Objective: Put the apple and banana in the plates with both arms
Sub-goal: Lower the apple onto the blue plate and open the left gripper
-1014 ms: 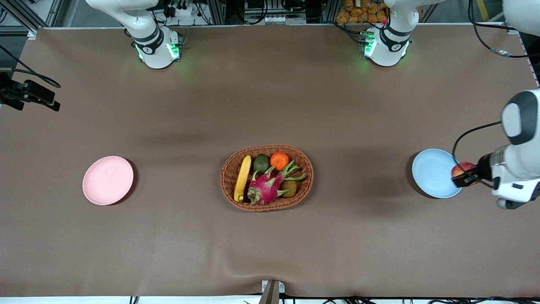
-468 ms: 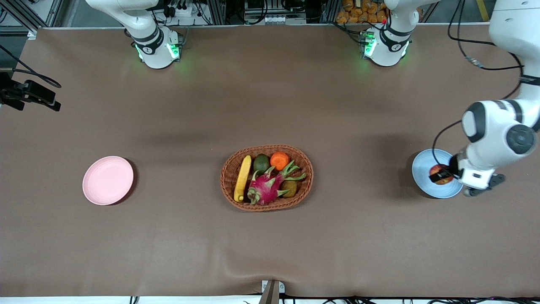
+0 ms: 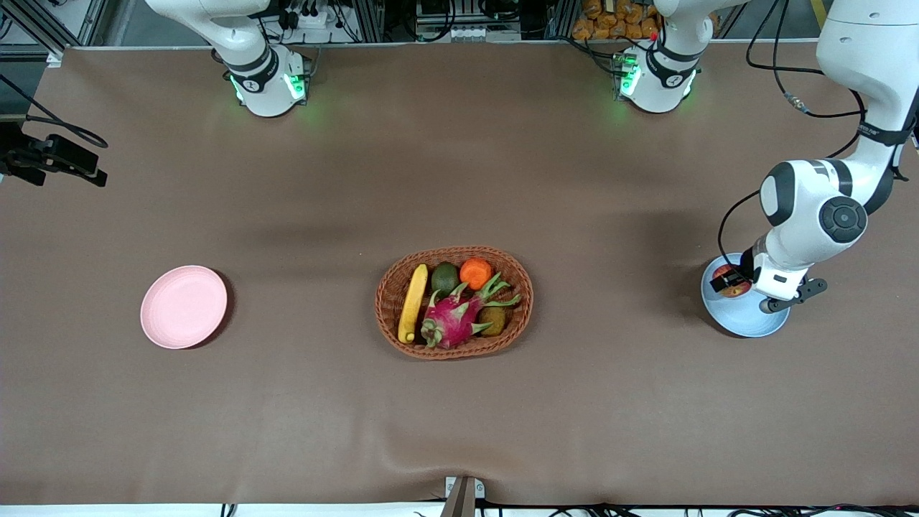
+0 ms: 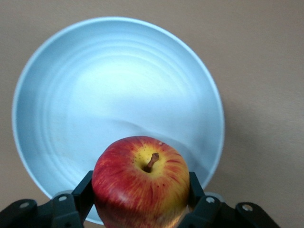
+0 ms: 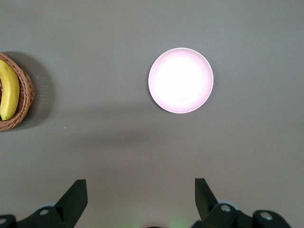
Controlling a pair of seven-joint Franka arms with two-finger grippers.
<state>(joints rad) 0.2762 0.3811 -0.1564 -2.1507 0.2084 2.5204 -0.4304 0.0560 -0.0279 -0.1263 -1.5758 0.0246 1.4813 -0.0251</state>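
Two fruits to place, neither down yet: my left gripper (image 4: 142,209) clamps the apple (image 4: 141,183) over the blue plate (image 4: 71,95); the banana (image 3: 413,303) lies in the basket (image 3: 517,316), my right gripper (image 5: 140,199) waiting spread, high above the table, not yet over the pink plate (image 5: 180,80).

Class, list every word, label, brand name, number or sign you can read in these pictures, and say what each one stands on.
None can be read.
Right arm's base: a small dark round mark, too small to read.
Left arm's base: the same, too small to read.
Apple, blue plate, pink plate, banana, basket: no text.
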